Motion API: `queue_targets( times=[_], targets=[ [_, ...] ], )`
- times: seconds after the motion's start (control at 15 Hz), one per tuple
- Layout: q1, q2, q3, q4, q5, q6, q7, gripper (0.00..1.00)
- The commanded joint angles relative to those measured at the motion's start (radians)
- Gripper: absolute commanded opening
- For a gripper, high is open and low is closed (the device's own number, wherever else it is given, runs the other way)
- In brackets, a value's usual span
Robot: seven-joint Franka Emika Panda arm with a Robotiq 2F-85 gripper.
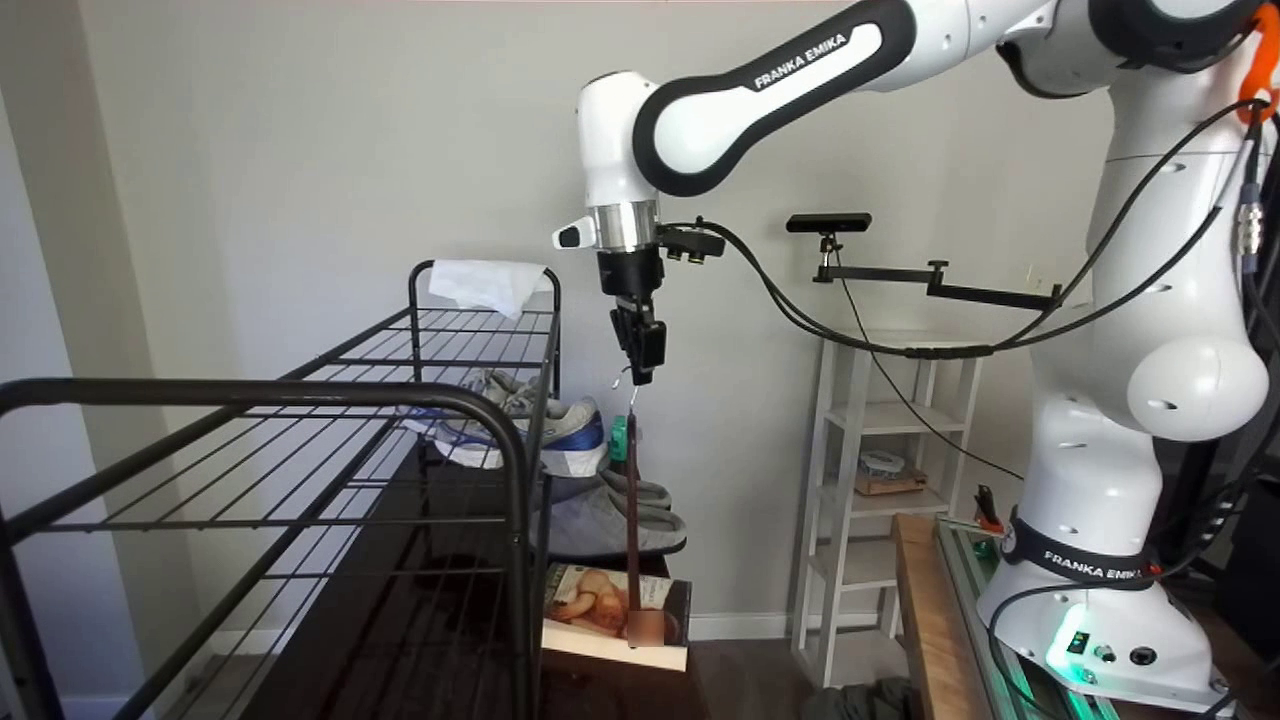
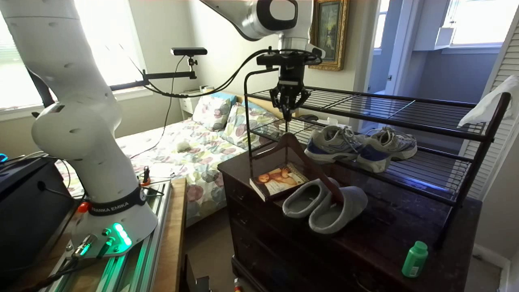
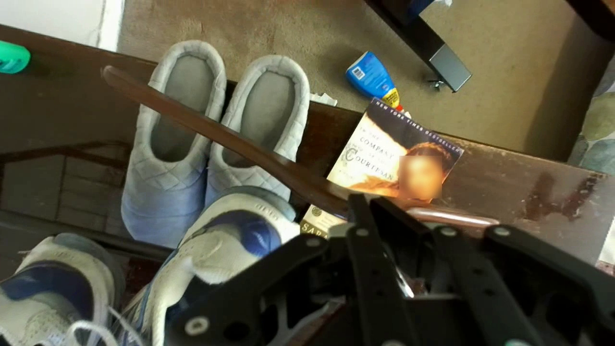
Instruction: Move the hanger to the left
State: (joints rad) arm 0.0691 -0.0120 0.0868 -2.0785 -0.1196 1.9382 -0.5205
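The hanger is slim and dark brown with a thin metal hook. It shows edge-on as a dark vertical line in an exterior view (image 1: 632,500), and its sloping arms show in an exterior view (image 2: 315,167). In the wrist view the hanger (image 3: 240,144) runs diagonally below the fingers. My gripper (image 1: 641,378) points down and is shut on the hanger's hook, also in an exterior view (image 2: 287,117) and in the wrist view (image 3: 367,199). The hanger hangs in the air beside the rack, above the book and slippers. Part of the hook is hidden between the fingers.
A black wire rack (image 1: 250,392) stands on the dark dresser (image 2: 381,247), holding sneakers (image 2: 332,142) and a white cloth (image 1: 485,283). Grey slippers (image 2: 340,211), a book (image 2: 279,181) and a green bottle (image 2: 415,259) are on the dresser top.
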Motion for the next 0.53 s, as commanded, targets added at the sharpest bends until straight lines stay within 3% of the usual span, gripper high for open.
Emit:
queue_targets(
  times=[0.0, 0.13, 0.2, 0.4, 0.47],
  targets=[
    [0.016, -0.185, 0.000, -0.251, 0.024, 0.071, -0.040, 0.02],
    [0.021, -0.226, -0.025, -0.334, 0.026, 0.100, -0.154, 0.02],
    [0.024, -0.138, -0.012, -0.220, -0.001, 0.047, -0.065, 0.09],
    [0.026, -0.191, -0.027, -0.305, -0.002, 0.076, -0.121, 0.09],
    [0.026, -0.196, -0.029, -0.309, -0.002, 0.077, -0.125, 0.02]
  ],
)
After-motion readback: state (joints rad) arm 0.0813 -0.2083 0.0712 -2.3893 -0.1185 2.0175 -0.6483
